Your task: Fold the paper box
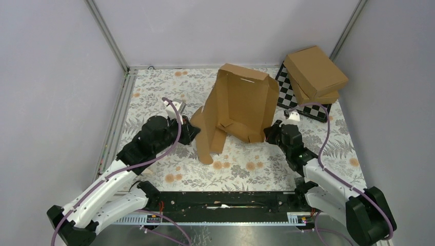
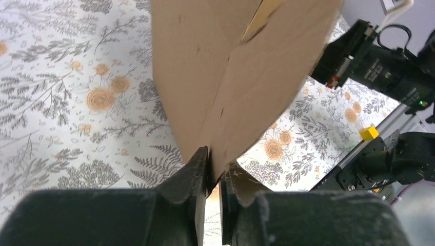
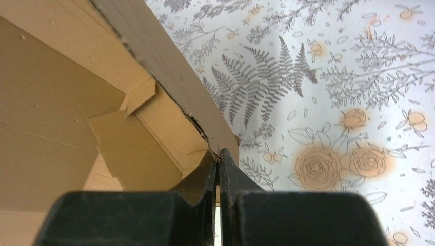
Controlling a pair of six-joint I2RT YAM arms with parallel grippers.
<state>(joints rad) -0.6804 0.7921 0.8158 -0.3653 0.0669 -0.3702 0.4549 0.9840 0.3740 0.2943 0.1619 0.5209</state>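
Note:
The paper box [image 1: 241, 105] is a brown cardboard blank held upright and tilted over the middle of the floral table, its flaps hanging toward me. My left gripper [image 1: 192, 130] is just opening to let go of its left flap; in the left wrist view the jaws [image 2: 214, 166] are still at the folded cardboard [image 2: 231, 77]. My right gripper [image 1: 269, 134] is shut on the box's lower right edge; in the right wrist view the jaws [image 3: 218, 158] clamp the torn corner of a side wall [image 3: 164, 66], with inner flaps showing to the left.
Two ready-made cardboard boxes [image 1: 314, 74] are stacked at the back right on a checkerboard [image 1: 292, 97]. White walls enclose the floral table [image 1: 246, 164]. A black rail [image 1: 225, 201] runs along the near edge. A small yellow block [image 2: 368, 133] sits by the rail.

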